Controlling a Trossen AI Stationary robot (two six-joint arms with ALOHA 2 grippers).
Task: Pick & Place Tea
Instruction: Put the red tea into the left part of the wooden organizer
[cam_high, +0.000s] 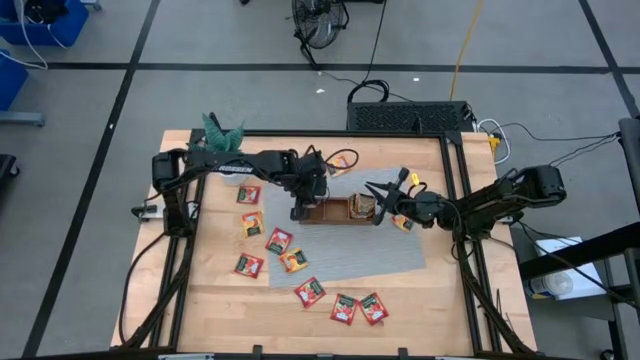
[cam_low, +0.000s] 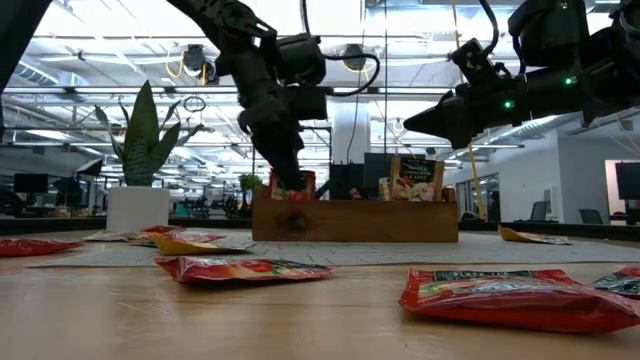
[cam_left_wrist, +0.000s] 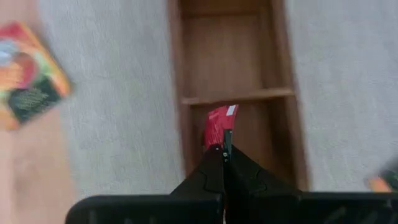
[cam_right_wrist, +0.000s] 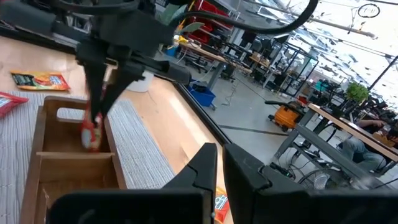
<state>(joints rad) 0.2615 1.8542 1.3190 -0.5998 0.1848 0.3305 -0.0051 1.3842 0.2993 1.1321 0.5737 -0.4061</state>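
Left wrist view: a red tea sachet (cam_left_wrist: 219, 126) hangs pinched edge-on between the left gripper's (cam_left_wrist: 224, 154) shut fingers, directly over the wooden tray (cam_left_wrist: 180, 74). Its long axis runs straight down from the fingertips, free end toward the tray floor, just short of a divider. From overhead, this sits at the tray's nine o'clock end; scattered sachets (cam_high: 278, 240) lie on the table from eight to six o'clock of it. At table level the sachet (cam_low: 292, 187) shows just above the tray wall (cam_low: 355, 221) — a release here could catch that rim or the divider, leaving it propped or tipped out. The right gripper (cam_high: 378, 194), fingers all but closed and apparently empty, waits at three o'clock near upright sachets (cam_low: 412, 180) — any drift inward risks knocking them.
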